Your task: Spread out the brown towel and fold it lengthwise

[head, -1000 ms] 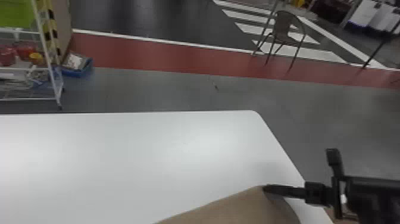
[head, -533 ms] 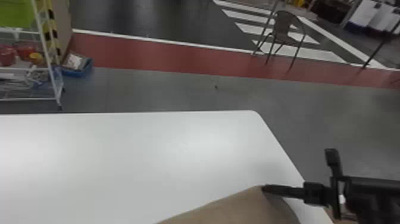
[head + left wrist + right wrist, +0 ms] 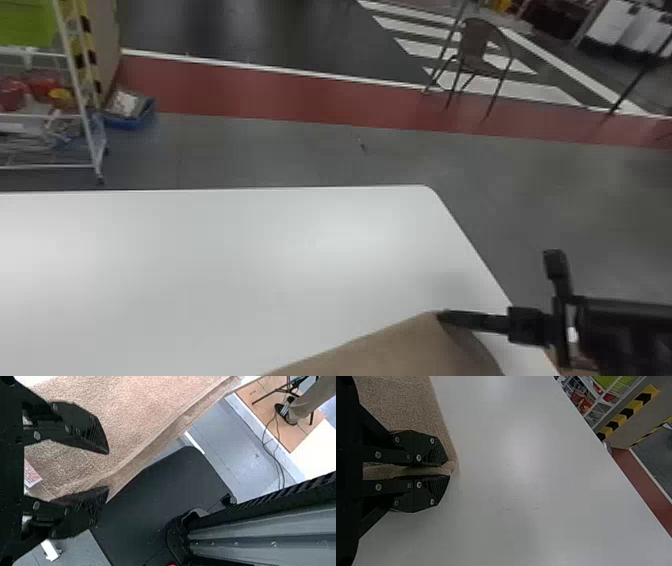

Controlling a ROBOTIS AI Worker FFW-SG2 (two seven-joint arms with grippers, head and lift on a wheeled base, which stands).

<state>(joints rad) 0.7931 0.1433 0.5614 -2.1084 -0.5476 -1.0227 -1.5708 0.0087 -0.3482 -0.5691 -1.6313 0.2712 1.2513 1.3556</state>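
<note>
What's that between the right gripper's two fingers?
The right gripper has a pinched bit of the brown towel there, seen in the right wrist view.

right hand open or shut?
Shut on the brown towel. In the right wrist view, the fingers of the right hand nearly meet, with cloth pinched between them and poking out at the tips.

Right gripper (image 3: 440, 317) touches brown towel (image 3: 400, 352) at big white table (image 3: 225, 280)

The gripper's tip is at the towel's corner, near the table's right edge. Past the table's far edge, on the left, are a white rack (image 3: 88, 135) and a blue box (image 3: 131, 121). A red floor strip (image 3: 275, 92) runs beyond the table. A chair (image 3: 473, 47) stands past the table's far right corner.
</note>
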